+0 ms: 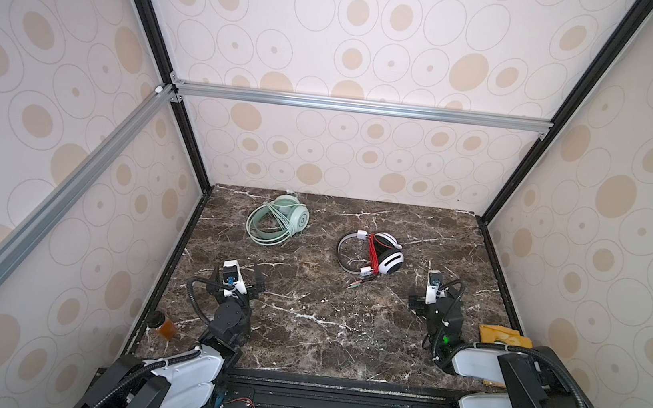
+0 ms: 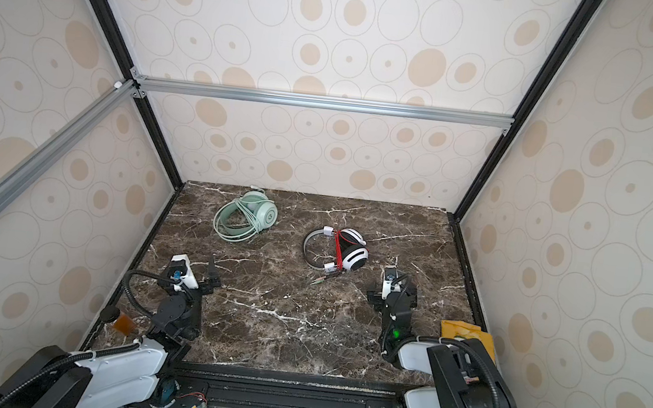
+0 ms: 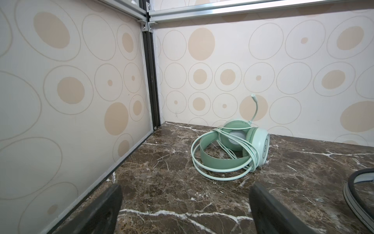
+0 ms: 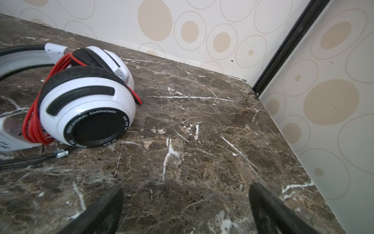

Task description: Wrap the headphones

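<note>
Two headphones lie on the dark marble table (image 1: 302, 328). The mint-green pair (image 1: 294, 217) (image 2: 263, 214) (image 3: 261, 145) is at the back left on its side, its pale green cable looped around band and cups. The white-and-black pair (image 1: 389, 262) (image 2: 354, 258) (image 4: 87, 105) is at the middle right, with its red cable (image 4: 32, 121) bundled across the band and its plugs (image 1: 362, 283) trailing on the table. My left gripper (image 1: 238, 272) (image 2: 189, 271) (image 3: 186, 202) is open and empty, short of the green pair. My right gripper (image 1: 435, 295) (image 2: 393, 292) (image 4: 186, 202) is open and empty, just right of the white pair.
Patterned walls close in the table on the left, back and right, with black frame posts in the corners. A small orange-brown object (image 1: 166, 327) sits at the front left edge. A yellow-brown packet (image 1: 504, 336) lies at the right edge beside my right arm.
</note>
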`<state>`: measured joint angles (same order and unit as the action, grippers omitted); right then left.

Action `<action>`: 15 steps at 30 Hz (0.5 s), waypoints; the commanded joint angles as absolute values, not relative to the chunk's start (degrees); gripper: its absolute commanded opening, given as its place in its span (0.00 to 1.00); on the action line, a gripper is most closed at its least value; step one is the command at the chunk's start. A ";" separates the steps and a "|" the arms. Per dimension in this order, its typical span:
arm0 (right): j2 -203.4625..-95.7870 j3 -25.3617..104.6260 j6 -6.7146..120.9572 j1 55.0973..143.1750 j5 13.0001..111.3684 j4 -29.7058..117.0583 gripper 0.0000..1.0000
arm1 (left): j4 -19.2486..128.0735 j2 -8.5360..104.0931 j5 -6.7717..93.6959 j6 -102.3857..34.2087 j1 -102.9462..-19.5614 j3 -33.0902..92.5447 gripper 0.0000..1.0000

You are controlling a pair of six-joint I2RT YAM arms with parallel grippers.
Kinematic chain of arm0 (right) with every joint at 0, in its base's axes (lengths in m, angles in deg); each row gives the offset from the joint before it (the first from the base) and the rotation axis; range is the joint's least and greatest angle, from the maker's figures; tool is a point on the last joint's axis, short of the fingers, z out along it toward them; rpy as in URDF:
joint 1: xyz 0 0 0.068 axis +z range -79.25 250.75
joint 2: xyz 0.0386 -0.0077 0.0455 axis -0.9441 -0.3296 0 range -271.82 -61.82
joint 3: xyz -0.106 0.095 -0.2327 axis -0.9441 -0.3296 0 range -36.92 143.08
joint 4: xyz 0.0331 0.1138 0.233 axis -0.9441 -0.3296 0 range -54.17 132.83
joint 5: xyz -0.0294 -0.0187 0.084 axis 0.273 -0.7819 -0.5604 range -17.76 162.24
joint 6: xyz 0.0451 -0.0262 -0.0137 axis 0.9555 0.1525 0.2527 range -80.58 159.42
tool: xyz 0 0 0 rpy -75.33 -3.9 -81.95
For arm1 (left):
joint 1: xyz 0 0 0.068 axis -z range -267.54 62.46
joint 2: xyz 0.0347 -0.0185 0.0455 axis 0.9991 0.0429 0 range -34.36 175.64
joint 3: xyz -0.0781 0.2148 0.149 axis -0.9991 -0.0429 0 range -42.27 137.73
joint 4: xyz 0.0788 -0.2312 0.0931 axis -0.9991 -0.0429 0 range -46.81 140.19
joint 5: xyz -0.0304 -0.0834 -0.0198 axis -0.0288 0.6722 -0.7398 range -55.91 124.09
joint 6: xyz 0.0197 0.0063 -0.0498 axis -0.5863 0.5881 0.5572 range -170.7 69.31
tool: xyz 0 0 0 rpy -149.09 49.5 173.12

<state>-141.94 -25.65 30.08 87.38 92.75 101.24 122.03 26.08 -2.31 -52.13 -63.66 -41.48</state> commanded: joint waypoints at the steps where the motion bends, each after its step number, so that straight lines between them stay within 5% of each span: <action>1: -144.66 -25.85 28.88 85.25 90.11 109.96 0.95 | 133.16 30.04 -2.93 -60.37 -64.58 -42.36 0.98; 9: -150.86 -25.59 33.44 83.25 97.44 116.91 1.00 | 155.56 47.92 -2.94 -62.61 -67.32 -44.64 0.98; 15: -153.33 -23.00 33.76 82.13 95.79 114.11 1.00 | 155.75 54.87 -2.29 -58.67 -71.20 -42.08 0.98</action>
<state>-150.97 -24.63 33.18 82.50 95.18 111.53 139.80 53.60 -2.51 -59.40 -69.52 -42.04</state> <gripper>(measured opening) 0.996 0.978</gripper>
